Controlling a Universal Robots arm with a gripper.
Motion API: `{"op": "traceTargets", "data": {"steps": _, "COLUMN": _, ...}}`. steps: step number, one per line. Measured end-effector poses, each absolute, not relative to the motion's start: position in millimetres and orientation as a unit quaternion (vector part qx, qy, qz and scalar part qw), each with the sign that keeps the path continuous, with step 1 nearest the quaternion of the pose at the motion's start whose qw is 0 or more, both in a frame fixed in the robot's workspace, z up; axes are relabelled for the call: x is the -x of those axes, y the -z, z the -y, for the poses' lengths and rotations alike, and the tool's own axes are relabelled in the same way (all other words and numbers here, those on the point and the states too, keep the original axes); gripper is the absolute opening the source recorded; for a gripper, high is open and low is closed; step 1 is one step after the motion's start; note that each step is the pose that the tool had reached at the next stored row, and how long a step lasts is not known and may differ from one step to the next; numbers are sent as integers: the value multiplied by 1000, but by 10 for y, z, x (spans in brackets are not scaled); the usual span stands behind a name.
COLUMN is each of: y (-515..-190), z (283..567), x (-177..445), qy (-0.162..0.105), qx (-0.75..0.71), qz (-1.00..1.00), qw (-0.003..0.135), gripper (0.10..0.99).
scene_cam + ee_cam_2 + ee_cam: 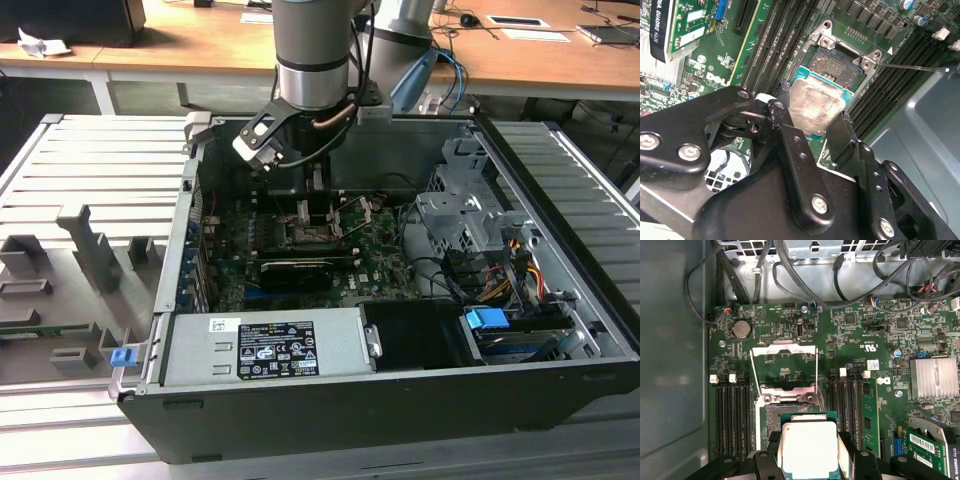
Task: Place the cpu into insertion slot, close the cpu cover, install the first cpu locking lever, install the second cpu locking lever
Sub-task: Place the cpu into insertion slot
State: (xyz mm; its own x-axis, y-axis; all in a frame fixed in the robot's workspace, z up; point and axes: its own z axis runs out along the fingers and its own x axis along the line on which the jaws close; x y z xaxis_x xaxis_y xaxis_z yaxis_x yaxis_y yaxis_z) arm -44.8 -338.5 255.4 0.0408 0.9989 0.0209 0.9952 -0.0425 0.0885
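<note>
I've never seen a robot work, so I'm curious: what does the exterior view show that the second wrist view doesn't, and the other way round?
Exterior view, not the wrist one: the arm, the whole computer case and the grey tray at the exterior view's left. Second wrist view, not the exterior: the cpu, gripped close to the open insertion slot. Both: the claw and the green motherboard.

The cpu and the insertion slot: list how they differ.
The cpu has a silvery top; the insertion slot has a dark centre. The cpu is clamped in the gripper, not seated; the insertion slot lies fixed on the board, empty. Both are square, of similar outline.
</note>
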Motion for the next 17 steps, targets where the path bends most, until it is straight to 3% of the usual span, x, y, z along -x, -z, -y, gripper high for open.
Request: {"op": "traceTargets", "data": {"steps": 17, "y": -2521, "z": 3380, "x": 453, "qy": -38, "qx": -721, "qz": -691, "qw": 25, "gripper": 529}}
